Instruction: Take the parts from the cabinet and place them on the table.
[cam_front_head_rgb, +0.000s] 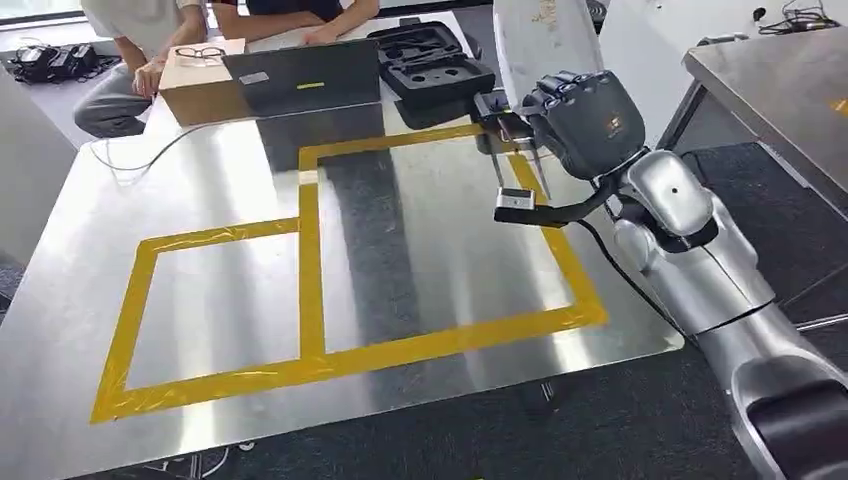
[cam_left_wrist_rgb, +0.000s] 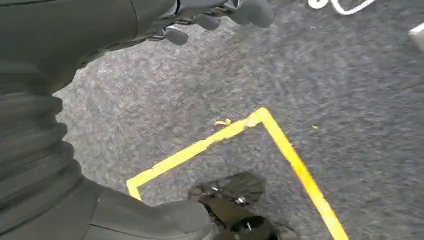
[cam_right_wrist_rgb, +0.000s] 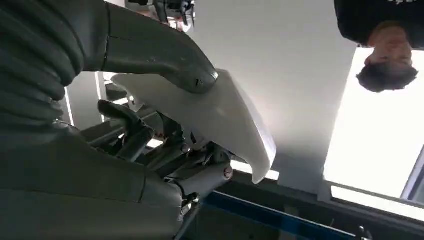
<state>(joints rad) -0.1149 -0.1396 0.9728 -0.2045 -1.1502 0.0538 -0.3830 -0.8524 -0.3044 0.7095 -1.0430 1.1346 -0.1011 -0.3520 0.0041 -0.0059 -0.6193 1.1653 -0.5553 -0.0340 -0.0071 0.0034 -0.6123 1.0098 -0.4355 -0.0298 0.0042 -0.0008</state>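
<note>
My right hand (cam_front_head_rgb: 582, 122) is raised over the far right part of the steel table (cam_front_head_rgb: 220, 190) and grips a pale, flat, curved part (cam_front_head_rgb: 545, 40) that stands up out of it. In the right wrist view the thumb (cam_right_wrist_rgb: 165, 55) presses on the white part (cam_right_wrist_rgb: 225, 120), with darker fingers beneath it. Two adjoining rectangles of yellow tape (cam_front_head_rgb: 310, 280) are marked on the tabletop, and nothing lies inside them. My left hand (cam_left_wrist_rgb: 60, 100) hangs over grey carpet, with its fingers (cam_left_wrist_rgb: 225, 12) apart from the thumb (cam_left_wrist_rgb: 150, 220) and nothing in it.
At the table's far edge stand a black foam case (cam_front_head_rgb: 435, 65), a dark open laptop (cam_front_head_rgb: 300, 75) and a cardboard box (cam_front_head_rgb: 200, 85) with glasses on it. People sit behind these. A second metal table (cam_front_head_rgb: 780, 80) stands to the right. Yellow floor tape (cam_left_wrist_rgb: 280, 140) crosses the carpet.
</note>
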